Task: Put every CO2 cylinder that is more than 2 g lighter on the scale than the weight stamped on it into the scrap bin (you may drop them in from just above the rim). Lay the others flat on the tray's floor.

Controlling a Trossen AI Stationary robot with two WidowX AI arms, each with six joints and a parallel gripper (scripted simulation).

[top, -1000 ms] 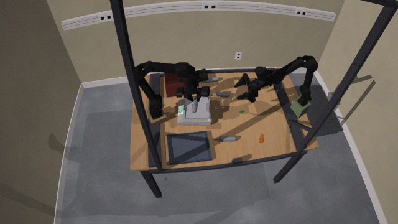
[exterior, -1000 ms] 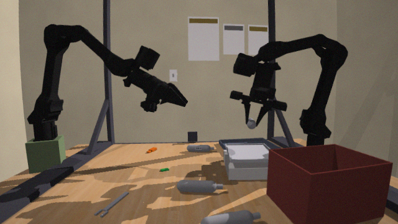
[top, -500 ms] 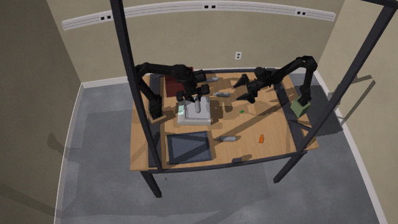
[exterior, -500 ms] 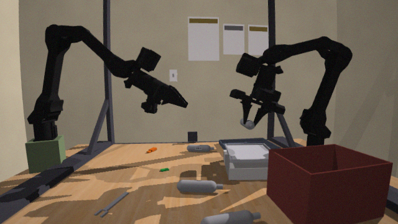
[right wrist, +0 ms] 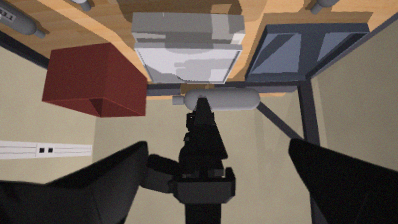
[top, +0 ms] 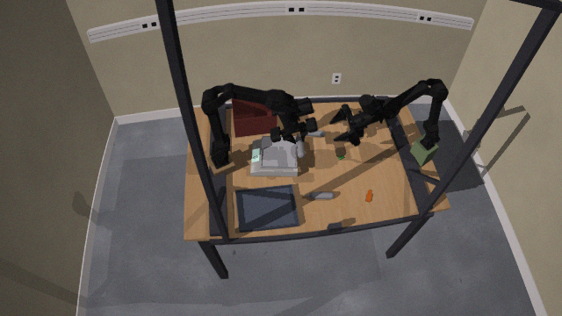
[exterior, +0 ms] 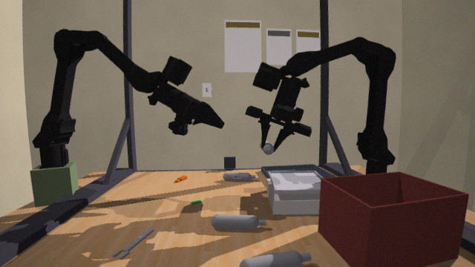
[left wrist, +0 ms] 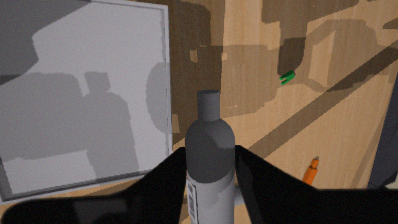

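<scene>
The left gripper [top: 299, 141] [exterior: 269, 145] [left wrist: 209, 152] [right wrist: 202, 97] is closed around a grey metal CO2 cylinder [top: 300, 149] [exterior: 268, 149] [left wrist: 210, 200] [right wrist: 230, 99], above the white box-shaped scale [top: 279, 158] [exterior: 297, 206] [left wrist: 125, 30] [right wrist: 187, 39] at its three o'clock edge, top view. The right gripper [top: 335, 131] [exterior: 223, 126] [right wrist: 219, 147] gapes; if this is a handover, steady the cylinder and square both fingers first.

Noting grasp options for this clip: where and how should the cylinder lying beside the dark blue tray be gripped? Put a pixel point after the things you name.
Probably best around the middle of the body of this cylinder [top: 322, 196] [exterior: 237, 177], jaws coming from above and closing across its width: it lies on its side, long and round, with only a narrow neck at one end.
</scene>
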